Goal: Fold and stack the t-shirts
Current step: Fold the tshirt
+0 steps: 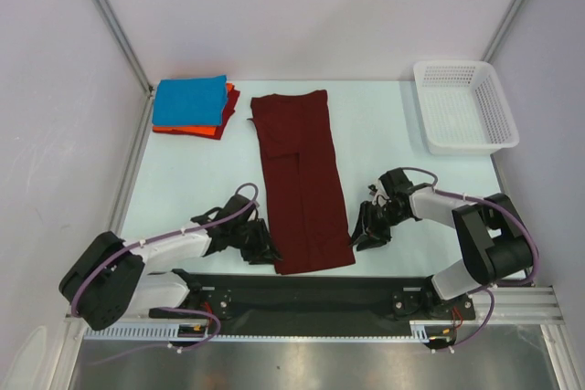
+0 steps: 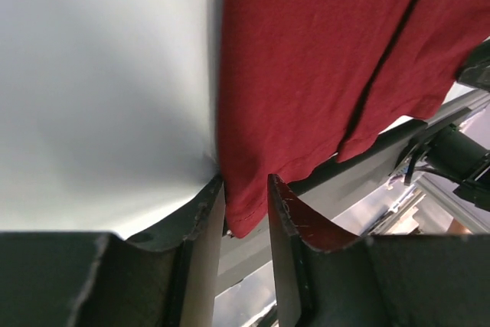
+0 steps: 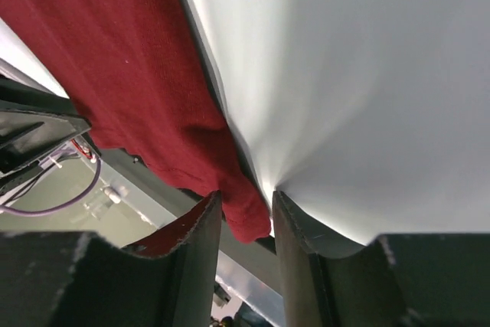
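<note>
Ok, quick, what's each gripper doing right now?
Left gripper: fingers closing on the maroon t-shirt, near corner.
Right gripper: fingers closing on its other near corner.

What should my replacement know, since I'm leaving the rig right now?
Left gripper: near left corner of the maroon shirt between its fingers; whether it pinches is unclear.
Right gripper: same at the near right corner.
The maroon shirt lies mid-table as a long strip, sides folded in.
Far left: blue shirt folded on the orange-red shirt.
To do: fold maroon crosswise, stack it there.
</note>
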### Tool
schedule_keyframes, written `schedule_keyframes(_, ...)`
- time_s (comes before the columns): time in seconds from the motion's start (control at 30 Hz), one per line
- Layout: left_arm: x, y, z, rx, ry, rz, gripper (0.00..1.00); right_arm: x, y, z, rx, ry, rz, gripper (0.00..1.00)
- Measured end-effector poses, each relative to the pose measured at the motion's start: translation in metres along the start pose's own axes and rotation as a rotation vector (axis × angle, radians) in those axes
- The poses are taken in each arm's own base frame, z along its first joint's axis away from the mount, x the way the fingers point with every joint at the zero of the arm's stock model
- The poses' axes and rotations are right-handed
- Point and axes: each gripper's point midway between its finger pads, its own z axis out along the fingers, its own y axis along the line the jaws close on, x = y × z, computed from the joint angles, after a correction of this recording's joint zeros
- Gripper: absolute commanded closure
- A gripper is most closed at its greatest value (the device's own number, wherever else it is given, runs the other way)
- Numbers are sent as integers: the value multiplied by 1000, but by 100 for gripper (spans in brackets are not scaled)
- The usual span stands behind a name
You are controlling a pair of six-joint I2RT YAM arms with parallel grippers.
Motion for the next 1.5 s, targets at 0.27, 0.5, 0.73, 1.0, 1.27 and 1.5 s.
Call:
schedule_keyframes(0.27, 4, -5, 7, 27, 22, 2, 78, 5, 5, 6, -31, 28, -17, 67)
schedule_keyframes(0.5, 4, -4, 9, 20, 27, 4, 100, 8, 3, 10, -15, 32, -22, 100)
schedule_keyframes(0.73, -12, -5, -13, -82, -55, 68, 100, -2, 23, -8, -11, -1, -28, 100)
schedule_keyframes(1.0, -67, -63, -39, -94, -171, 212, 100, -76, 89, -40, -86, -132, -120, 100)
schedule_keyframes(1.27, -153, -70, -43, -140, -220, 165, 100, -149, 109, -34, -82, -147, -113, 100)
schedule_keyframes(1.5, -210, -72, -25, -148, -180, 155, 100, -203, 106, -17, -72, -143, -105, 100)
